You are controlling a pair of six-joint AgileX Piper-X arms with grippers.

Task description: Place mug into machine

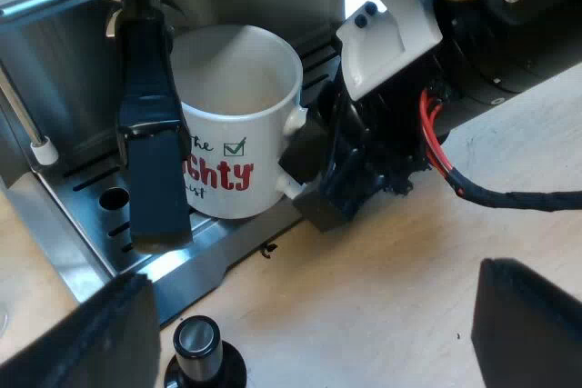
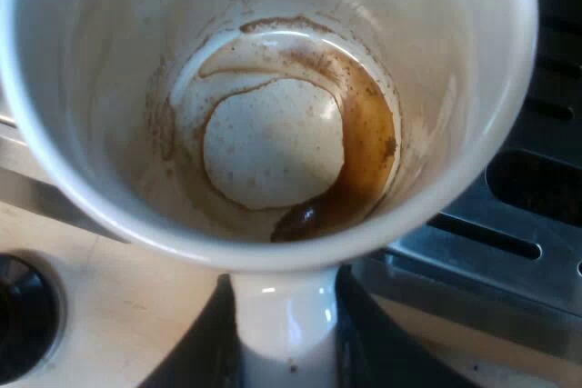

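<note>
A white mug [image 1: 236, 115] with red and green lettering stands upright over the espresso machine's metal drip tray [image 1: 100, 224], under the brew group. Whether its base touches the tray I cannot tell. The holder's dark handle [image 1: 150, 143] sticks out from the machine across the mug's side. My right gripper [image 1: 302, 179] is at the mug's handle. In the right wrist view the mug [image 2: 273, 143] has brown coffee dregs inside, and my right gripper [image 2: 284, 324] is shut on its white handle. My left gripper [image 1: 309, 343] hovers open over the wooden table, away from the mug.
A tamper with a silver knob [image 1: 200, 352] stands on the table just off the tray's edge. A thin steam wand with a white tip [image 1: 40, 146] hangs beside the holder's handle. The slotted drip tray [image 2: 509, 215] lies under the mug.
</note>
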